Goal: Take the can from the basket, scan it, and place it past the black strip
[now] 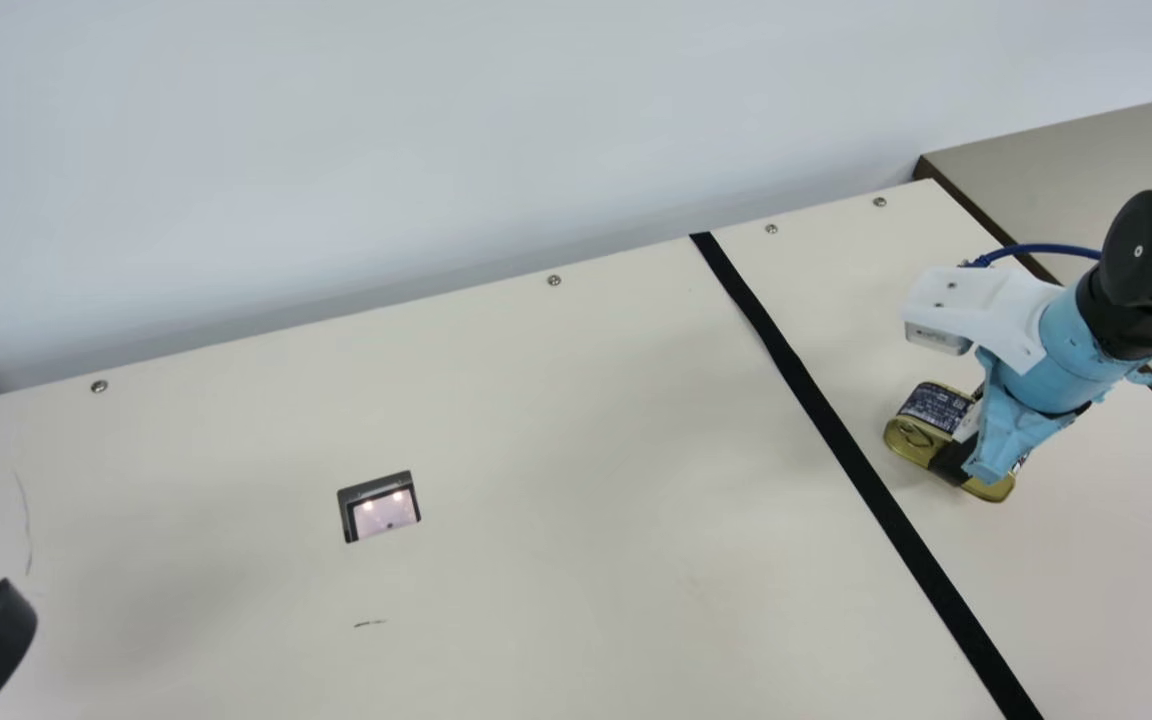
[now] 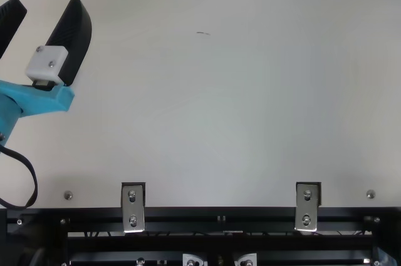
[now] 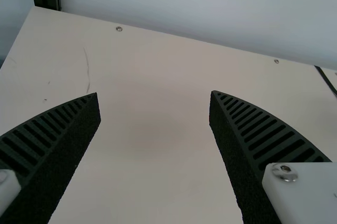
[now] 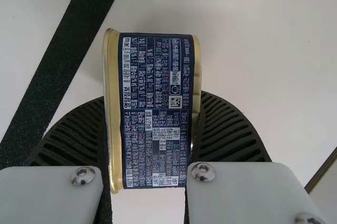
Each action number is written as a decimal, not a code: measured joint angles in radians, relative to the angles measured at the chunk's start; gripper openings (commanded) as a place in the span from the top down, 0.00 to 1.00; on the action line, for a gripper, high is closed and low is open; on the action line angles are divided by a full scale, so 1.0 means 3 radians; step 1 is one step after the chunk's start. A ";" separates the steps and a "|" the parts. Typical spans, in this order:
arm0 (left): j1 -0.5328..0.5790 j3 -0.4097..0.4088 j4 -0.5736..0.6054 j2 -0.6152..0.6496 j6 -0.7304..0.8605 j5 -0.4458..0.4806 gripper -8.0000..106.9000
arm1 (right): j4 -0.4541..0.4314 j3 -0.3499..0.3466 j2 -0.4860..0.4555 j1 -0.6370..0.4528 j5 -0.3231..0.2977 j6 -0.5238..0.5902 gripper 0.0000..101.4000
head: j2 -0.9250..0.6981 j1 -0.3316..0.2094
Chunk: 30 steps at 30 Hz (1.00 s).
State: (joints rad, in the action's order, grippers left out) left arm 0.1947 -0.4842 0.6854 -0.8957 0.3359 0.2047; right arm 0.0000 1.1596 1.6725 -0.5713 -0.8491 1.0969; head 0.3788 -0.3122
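Gold and navy, one can (image 1: 936,406) (ring-pull on its end) is held by the right gripper's (image 1: 966,440) two fingers, past one black strip (image 1: 911,550), toward the tabletop's (image 1: 586,500) right edge. The left gripper's (image 2: 45,0) two fingers stand wide. Four screws (image 1: 554,280) line the far edge before a pale wall (image 1: 336,150).

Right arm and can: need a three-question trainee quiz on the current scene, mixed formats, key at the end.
1. True or false: the left gripper is open.
2. What holds the can? a) the left gripper b) the right gripper c) nothing
3. Fill in: in the main view, the can is to the ____ of the black strip.

Key: 1 true; 2 b; 3 right
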 measured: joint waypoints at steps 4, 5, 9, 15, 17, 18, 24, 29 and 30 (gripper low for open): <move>0.0000 0.0000 0.0000 0.0000 0.0000 0.0000 0.15 | 0.0000 -0.0021 0.0003 -0.0021 0.0016 -0.0042 0.00 | 0.0000 0.0000; 0.0000 0.0000 0.0000 0.0000 0.0000 0.0000 0.15 | 0.0000 -0.0029 0.0003 -0.0024 0.0039 -0.0050 0.00 | 0.0000 0.0000; 0.0000 0.0000 0.0000 0.0000 0.0000 0.0000 0.15 | 0.0062 -0.0037 0.0000 -0.0054 0.0060 -0.0061 0.00 | 0.0000 0.0000; 0.0000 0.0000 0.0000 0.0000 0.0000 0.0000 0.15 | 0.0353 0.0083 -0.0095 -0.0049 0.0008 0.0077 0.00 | 0.0000 0.0000; 0.0000 0.0000 0.0000 0.0000 0.0000 0.0000 0.15 | 0.0469 0.0150 -0.0141 -0.0018 -0.0049 0.0125 0.00 | 0.0000 0.0000; 0.0000 0.0000 0.0000 0.0000 0.0000 0.0000 0.15 | 0.0539 0.0191 -0.0168 0.0003 -0.0075 0.0139 0.00 | 0.0000 0.0000; 0.0000 0.0000 0.0000 0.0000 0.0000 0.0000 0.15 | 0.0921 0.0426 -0.0337 0.0205 -0.0145 0.0188 0.00 | 0.0000 0.0000; 0.0000 0.0000 0.0000 0.0000 0.0000 0.0000 0.15 | 0.1304 0.0549 -0.0423 0.0420 -0.0068 0.0232 0.00 | 0.0000 0.0000; 0.0000 0.0000 0.0000 0.0000 0.0000 0.0000 0.15 | 0.1362 0.0556 -0.0429 0.0468 -0.0035 0.0246 0.00 | 0.0000 0.0000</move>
State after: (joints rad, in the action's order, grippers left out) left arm 0.1947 -0.4842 0.6854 -0.8957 0.3359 0.2047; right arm 0.4087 1.3264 1.5437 -0.4307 -0.8595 1.1706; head 0.3788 -0.3122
